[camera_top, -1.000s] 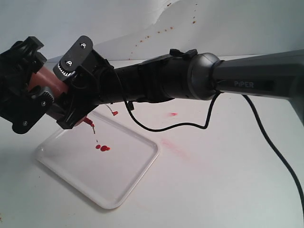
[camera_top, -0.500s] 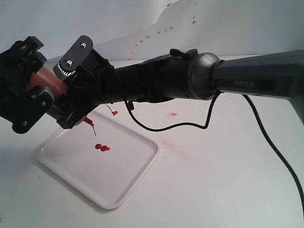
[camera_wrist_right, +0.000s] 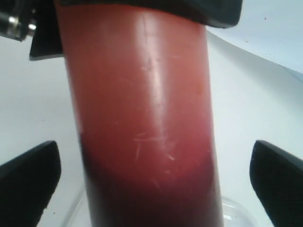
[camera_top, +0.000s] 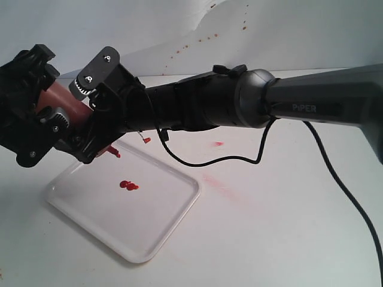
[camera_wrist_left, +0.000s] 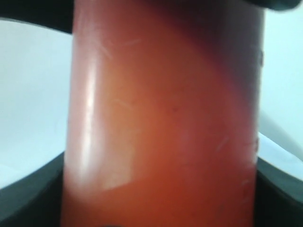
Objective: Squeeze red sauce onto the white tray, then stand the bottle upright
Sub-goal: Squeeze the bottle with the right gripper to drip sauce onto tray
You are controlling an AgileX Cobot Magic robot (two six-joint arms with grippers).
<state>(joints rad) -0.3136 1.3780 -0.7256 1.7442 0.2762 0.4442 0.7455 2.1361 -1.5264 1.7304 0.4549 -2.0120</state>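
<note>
- Left end effector (camera_top: pixel 43 101): black, far left, clamped on the base end of the translucent red-tinted cylindrical squeeze bottle (camera_top: pixel 63 97). Its wrist view shows dark fingers (camera_wrist_left: pixel 28 203) against both sides of the wall.
- Right end effector (camera_top: pixel 91 113): reaches across from the right, jaws apart. It straddles the same bottle without touching; its wrist view shows a gap on either side.
- Pointed red nozzle (camera_top: pixel 114 153): lowest end of the bottle. The long axis is tilted, base up-left, tip down-right over the flat rectangular white plastic tray (camera_top: pixel 152 224) on the white bench (camera_top: pixel 269 233).
- Glossy dark red sauce blobs (camera_top: pixel 127 185): on the tray, just beyond the tip.
- Judgement: squeezing looks unfinished. Standing the bottle upright calls for swinging the nozzle end up, and the left end effector has the hold.
</note>
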